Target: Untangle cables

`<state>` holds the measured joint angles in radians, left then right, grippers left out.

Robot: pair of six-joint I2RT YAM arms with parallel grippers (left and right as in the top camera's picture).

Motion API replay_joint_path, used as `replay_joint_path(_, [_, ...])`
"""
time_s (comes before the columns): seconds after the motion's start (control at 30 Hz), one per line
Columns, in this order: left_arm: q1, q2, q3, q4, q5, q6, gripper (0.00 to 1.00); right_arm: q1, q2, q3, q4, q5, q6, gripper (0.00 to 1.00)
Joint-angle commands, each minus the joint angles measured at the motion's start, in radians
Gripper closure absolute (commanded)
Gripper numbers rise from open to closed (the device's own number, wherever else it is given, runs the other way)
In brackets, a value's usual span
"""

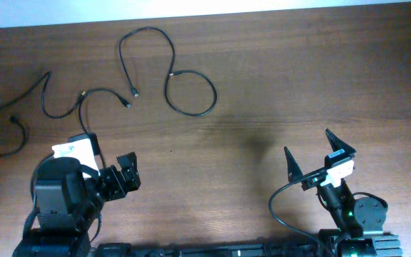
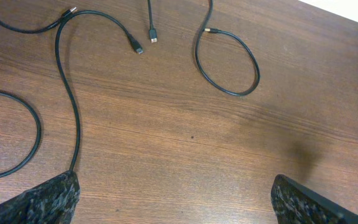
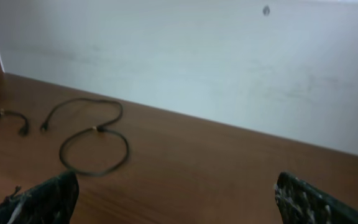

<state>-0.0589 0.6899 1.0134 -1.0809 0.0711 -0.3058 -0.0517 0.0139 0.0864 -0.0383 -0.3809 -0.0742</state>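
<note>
Several thin black cables lie spread apart on the far left half of the wooden table. One ends in a round loop, which also shows in the left wrist view and the right wrist view. A middle cable has a plug end and runs back under my left arm; it also shows in the left wrist view. A far-left cable curls into a loop. My left gripper is open and empty, near that middle cable. My right gripper is open and empty, far from any cable.
A white wall rises behind the table's far edge. The right arm's own thicker black wire curves beside its base at the near edge.
</note>
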Motion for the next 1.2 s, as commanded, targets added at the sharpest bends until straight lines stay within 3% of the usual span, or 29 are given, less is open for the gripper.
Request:
replay_joint_path(0.0, [0.000,-0.004,0.006,0.001,-0.007,0.016,0.01,0.014,-0.011,-0.067,0.049,0.058,0.011,0.01])
replay_joint_path(0.17, [0.000,-0.004,0.006,-0.002,-0.007,0.016,0.01,0.020,-0.011,-0.081,-0.023,0.128,0.011,0.01])
replay_joint_path(0.9, [-0.043,-0.032,0.006,-0.014,-0.007,0.016,0.01,0.019,-0.011,-0.081,-0.018,0.124,0.011,0.01])
replay_joint_path(1.0, [0.002,-0.229,-0.028,-0.016,-0.068,0.016,0.01,0.019,-0.011,-0.081,-0.018,0.124,0.011,0.01])
replay_joint_path(1.1, [0.064,-0.513,-0.196,0.003,-0.071,0.016,0.01,0.019,-0.011,-0.081,-0.018,0.124,0.011,0.01])
replay_joint_path(1.17, [0.078,-0.676,-0.336,0.108,-0.067,0.016,0.01,0.019,-0.011,-0.081,-0.018,0.124,0.011,0.01])
